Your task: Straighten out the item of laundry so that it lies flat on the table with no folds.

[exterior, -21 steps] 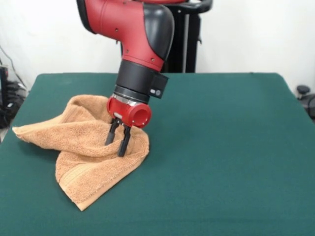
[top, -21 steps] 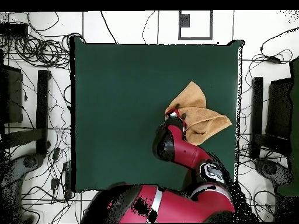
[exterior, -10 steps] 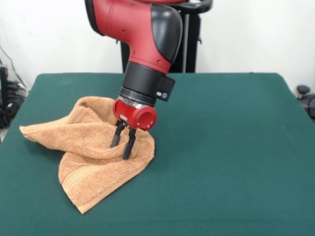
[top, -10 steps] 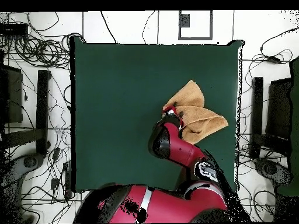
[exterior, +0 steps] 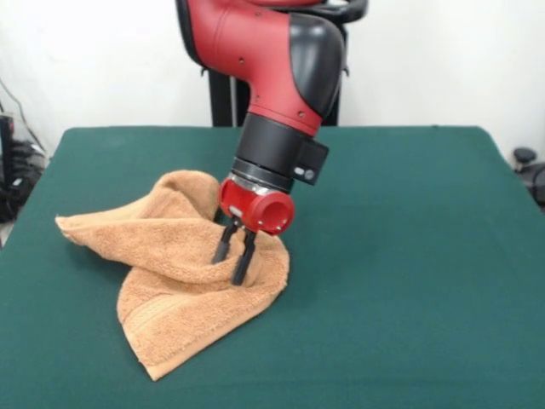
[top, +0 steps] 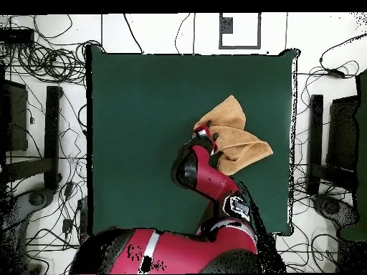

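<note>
The item of laundry, a light orange-tan terry towel, lies crumpled and folded over itself on the left half of the green table. One corner points toward the front edge, another sticks out to the left. My gripper comes down at a tilt onto the towel's right side, its two black fingers close together and pinching a raised fold. From above, the towel sits toward the table's right side, and the gripper is at its left edge.
Loose cables and black stands surround the table on the floor. A black post rises behind the table's far edge. The green cloth to the right of the towel in the front view is bare.
The gripper has slid to the right in the front view, dragging the towel along with it. The left corner of the towel has followed inward from the table's edge.
</note>
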`<control>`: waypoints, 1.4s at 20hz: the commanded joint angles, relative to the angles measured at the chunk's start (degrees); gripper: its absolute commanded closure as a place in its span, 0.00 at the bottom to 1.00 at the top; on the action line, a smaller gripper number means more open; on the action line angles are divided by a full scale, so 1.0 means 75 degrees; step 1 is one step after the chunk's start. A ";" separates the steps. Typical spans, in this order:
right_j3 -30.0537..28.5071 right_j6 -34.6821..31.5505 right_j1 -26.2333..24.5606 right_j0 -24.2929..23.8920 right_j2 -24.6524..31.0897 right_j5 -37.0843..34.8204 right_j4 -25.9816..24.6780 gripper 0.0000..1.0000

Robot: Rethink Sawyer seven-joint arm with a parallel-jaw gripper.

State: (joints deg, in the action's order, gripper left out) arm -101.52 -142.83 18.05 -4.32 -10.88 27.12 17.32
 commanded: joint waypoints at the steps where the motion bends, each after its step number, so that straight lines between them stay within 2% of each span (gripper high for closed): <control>1: -0.0101 -0.1685 -0.0599 0.0670 0.1135 0.0001 0.0669 0.00; 7: -0.0179 -0.1659 -0.0627 0.0799 0.1245 0.0017 0.0891 0.00; 18: -0.0353 -0.1649 -0.0514 0.0706 0.1329 -0.0017 0.0698 0.00; 28: -0.0366 -0.1728 -0.0511 0.0870 0.1286 -0.0070 0.1066 0.00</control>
State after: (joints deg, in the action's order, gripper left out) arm -101.58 -142.83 17.02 -1.62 -10.87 29.97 21.92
